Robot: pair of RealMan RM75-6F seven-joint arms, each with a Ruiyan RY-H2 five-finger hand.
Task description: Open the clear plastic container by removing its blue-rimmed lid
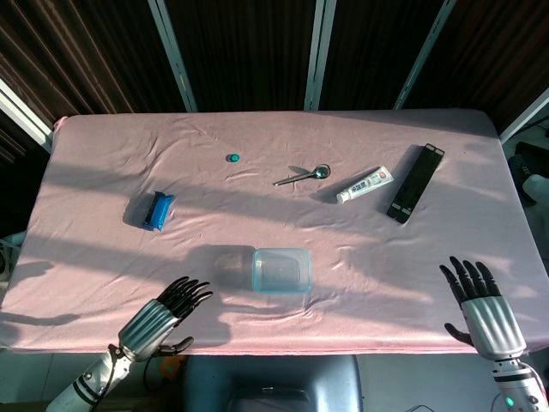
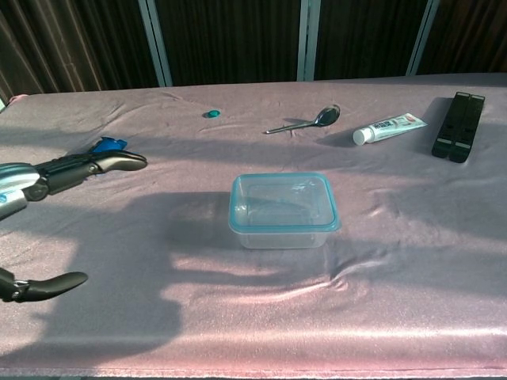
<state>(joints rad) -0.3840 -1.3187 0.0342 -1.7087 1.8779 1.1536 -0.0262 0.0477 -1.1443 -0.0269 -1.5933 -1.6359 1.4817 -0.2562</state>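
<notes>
The clear plastic container (image 1: 281, 270) (image 2: 283, 211) sits near the table's front middle, its blue-rimmed lid (image 2: 283, 199) closed on top. My left hand (image 1: 160, 316) (image 2: 47, 178) hovers over the front-left of the table, fingers spread and pointing toward the container, holding nothing, about a hand's length from it. My right hand (image 1: 477, 304) is open at the front right edge, fingers spread, well away from the container. The chest view does not show the right hand.
On the pink cloth (image 1: 103, 163) lie a blue packet (image 1: 159, 210) at left, a small teal cap (image 1: 232, 158), a spoon (image 1: 302, 177), a toothpaste tube (image 1: 364, 184) and a black bar (image 1: 415, 183) at back right.
</notes>
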